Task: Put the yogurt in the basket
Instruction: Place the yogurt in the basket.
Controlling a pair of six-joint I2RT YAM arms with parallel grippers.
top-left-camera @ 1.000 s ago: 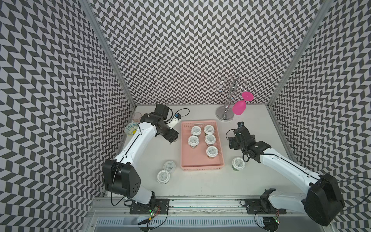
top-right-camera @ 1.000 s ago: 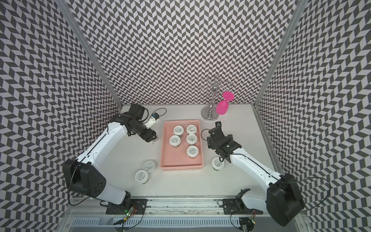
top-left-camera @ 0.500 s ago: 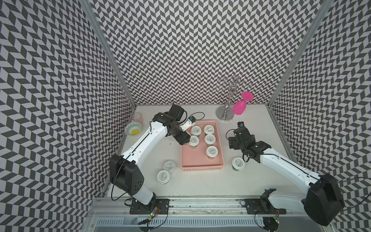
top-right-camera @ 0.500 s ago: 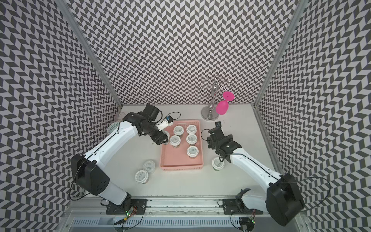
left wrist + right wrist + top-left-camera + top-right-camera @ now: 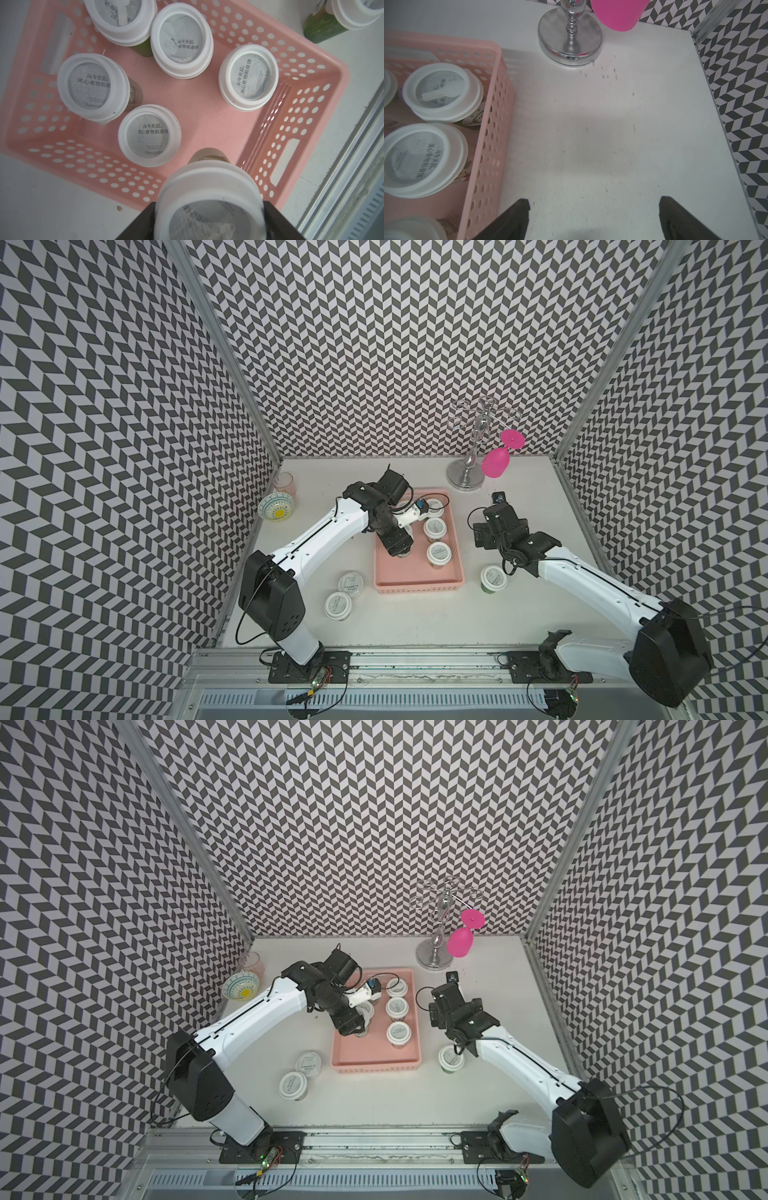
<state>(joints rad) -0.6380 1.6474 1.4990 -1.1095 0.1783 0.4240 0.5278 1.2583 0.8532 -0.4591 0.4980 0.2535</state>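
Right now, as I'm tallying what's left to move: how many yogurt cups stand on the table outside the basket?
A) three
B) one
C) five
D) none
A: one yogurt cup and a second cup stand off the basket's front corner on the left arm's side, and a third cup beside its opposite wall.

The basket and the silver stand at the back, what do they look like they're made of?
The basket looks like moulded pale-pink plastic, fairly matte, its walls punched with round holes. The stand looks like polished, probably chromed metal: its round base shines like a mirror.
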